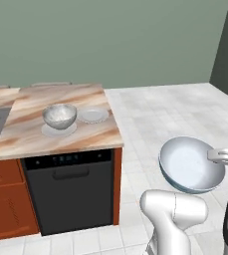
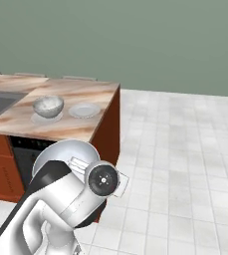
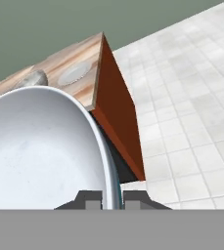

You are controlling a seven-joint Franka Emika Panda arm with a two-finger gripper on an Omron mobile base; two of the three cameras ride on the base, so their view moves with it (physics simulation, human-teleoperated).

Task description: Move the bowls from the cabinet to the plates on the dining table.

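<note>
**Blue-white bowl held tipped, off the table**

The dining table (image 1: pixel 68 137) carries the speckled grey bowl (image 1: pixel 59 115) upright on one plate, beside an empty plate (image 1: pixel 93 115). The gripper (image 3: pixel 112 200) pinches the blue-white bowl (image 1: pixel 190 164) by its rim over the floor, mouth tilted sideways.

The arm (image 2: pixel 60 199) is made of glossy white, rounded shell segments that read as smooth tubes with bulging elbows. Dark, near-black bands sit at the joints between the white parts. One joint ends in a round grey cap (image 2: pixel 102 180) with a darker centre and a ring of small dots like screws. The end effector (image 3: pixel 112 199) has two small, dark, blocky fingertips.
</note>
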